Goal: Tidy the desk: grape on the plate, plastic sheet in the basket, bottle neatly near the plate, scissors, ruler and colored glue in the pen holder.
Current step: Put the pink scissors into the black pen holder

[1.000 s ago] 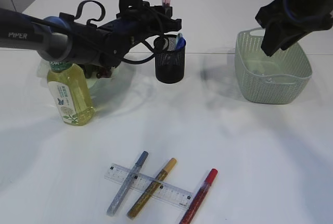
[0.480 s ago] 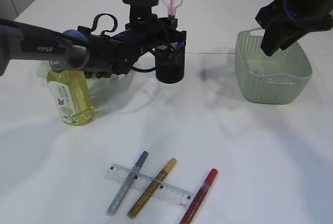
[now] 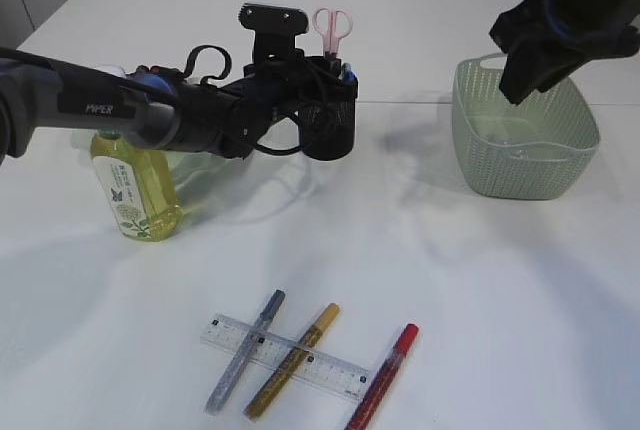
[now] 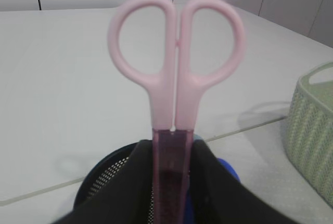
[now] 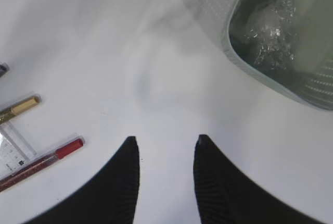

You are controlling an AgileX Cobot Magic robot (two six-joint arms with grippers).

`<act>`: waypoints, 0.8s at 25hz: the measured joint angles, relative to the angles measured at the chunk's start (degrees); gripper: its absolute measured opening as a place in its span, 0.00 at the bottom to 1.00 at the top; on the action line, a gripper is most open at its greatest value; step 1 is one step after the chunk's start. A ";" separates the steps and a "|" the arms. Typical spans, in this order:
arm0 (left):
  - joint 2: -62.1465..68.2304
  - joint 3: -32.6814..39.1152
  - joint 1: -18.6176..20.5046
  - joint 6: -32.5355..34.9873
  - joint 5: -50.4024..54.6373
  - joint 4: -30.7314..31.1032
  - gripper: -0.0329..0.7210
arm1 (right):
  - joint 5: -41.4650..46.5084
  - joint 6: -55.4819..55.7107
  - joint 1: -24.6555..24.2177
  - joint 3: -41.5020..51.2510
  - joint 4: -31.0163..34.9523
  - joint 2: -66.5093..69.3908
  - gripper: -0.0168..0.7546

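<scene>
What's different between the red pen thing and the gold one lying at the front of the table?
The red glue pen lies beside the ruler, only its lower part near the ruler's right end, while the gold glue pen lies right across the ruler. The red one sits furthest right; the gold one lies between it and a silver pen. Both are slim, lie flat and slant the same way.

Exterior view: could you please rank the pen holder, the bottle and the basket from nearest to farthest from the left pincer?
1. The pen holder: directly beneath the left pincer, which grips the pink scissors over it.
2. The basket: farther off, on the right side of the table, under the right arm.
3. The bottle: farthest, down to the left, beside the left arm.
</scene>
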 joint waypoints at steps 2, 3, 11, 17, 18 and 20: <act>0.00 0.00 0.00 0.00 0.00 0.09 0.27 | 0.00 0.00 0.00 0.00 0.00 0.00 0.40; 0.00 0.00 0.00 0.00 0.00 0.13 0.27 | 0.00 0.00 0.00 0.00 0.00 0.00 0.40; 0.00 0.00 0.00 0.00 0.73 1.88 0.30 | 0.00 0.00 0.00 0.00 0.00 0.00 0.40; 0.00 0.00 0.22 0.00 1.09 1.88 0.33 | 0.00 0.00 0.00 0.00 0.00 0.00 0.40; 0.00 0.00 0.35 0.00 1.09 1.88 0.34 | 0.00 0.00 0.00 0.00 0.00 0.00 0.40; 0.00 0.00 0.56 0.00 1.12 1.88 0.34 | 0.00 0.00 0.00 0.00 0.00 0.00 0.40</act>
